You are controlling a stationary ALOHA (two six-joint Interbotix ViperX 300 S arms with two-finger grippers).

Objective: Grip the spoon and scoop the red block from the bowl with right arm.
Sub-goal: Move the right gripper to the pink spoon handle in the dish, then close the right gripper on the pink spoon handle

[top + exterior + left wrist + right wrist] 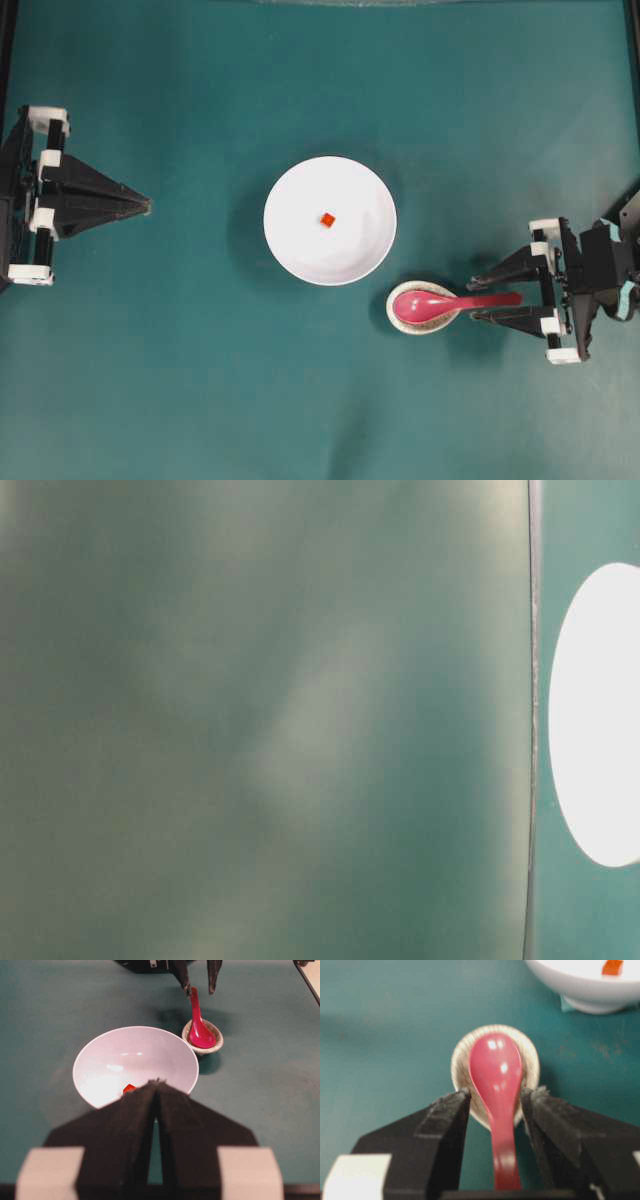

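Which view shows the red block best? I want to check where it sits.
The overhead view: the red block lies whole near the bowl's centre. The left wrist view half-hides it behind the left gripper; the right wrist view crops it; table-level misses it.

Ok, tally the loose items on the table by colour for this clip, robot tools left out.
White: 1, the bowl
Pink-red: 1, the spoon
Orange-red: 1, the block
Speckled grey-white: 1, the spoon rest
Total: 4
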